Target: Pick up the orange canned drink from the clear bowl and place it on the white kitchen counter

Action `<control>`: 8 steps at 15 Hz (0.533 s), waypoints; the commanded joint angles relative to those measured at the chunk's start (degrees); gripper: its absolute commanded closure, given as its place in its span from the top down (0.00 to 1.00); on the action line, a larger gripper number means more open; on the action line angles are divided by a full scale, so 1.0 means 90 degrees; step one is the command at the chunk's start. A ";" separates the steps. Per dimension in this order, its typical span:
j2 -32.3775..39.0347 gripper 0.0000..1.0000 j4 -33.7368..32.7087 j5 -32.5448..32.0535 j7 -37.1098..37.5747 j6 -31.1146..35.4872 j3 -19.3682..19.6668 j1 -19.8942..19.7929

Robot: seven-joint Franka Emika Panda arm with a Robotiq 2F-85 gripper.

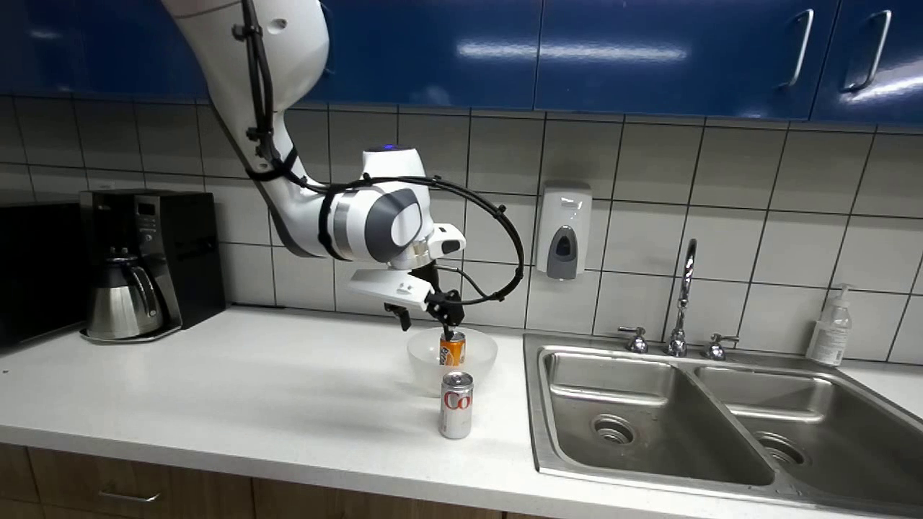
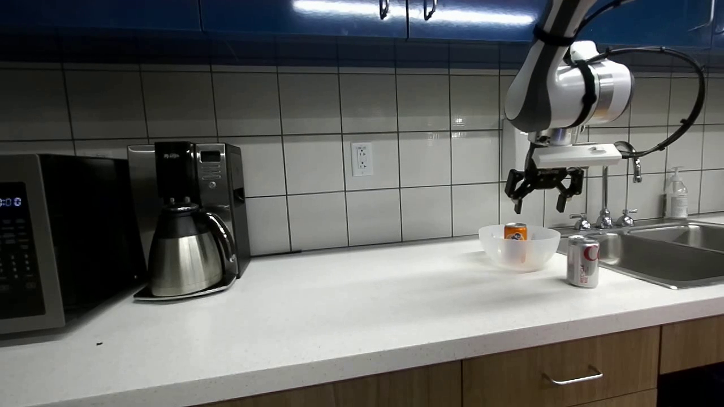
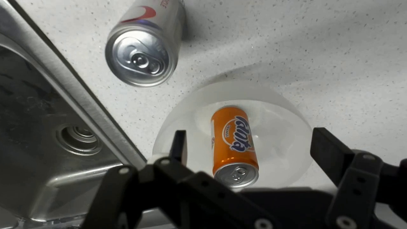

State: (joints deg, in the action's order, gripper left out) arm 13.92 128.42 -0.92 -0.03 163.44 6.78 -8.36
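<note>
Countertop (image 2: 350, 319) runs out of frame; above, the Robotiq gripper (image 2: 539, 208) has its fingers (image 3: 330, 152) spread. The translucent bowl (image 2: 544, 244) blurs the lower part of the orange Fanta can (image 3: 233, 143) inside, its top partly behind a fingertip (image 1: 448, 333) in an exterior view.

Exterior views facing tiled wall (image 2: 311, 164), sharing counter (image 1: 288, 382), wrist view nearer, downward into bowl (image 3: 281, 143)
</note>
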 commanded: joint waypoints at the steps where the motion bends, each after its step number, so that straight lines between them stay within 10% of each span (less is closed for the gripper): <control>1: 0.0594 1.00 -0.0676 0.0105 -0.0165 -0.0061 -0.0038 -0.0057; 8: 0.1507 1.00 -0.1732 0.0212 -0.0239 -0.0120 -0.0160 -0.0195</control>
State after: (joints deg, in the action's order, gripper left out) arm 23.73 118.31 -0.46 -0.04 163.43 6.66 -8.49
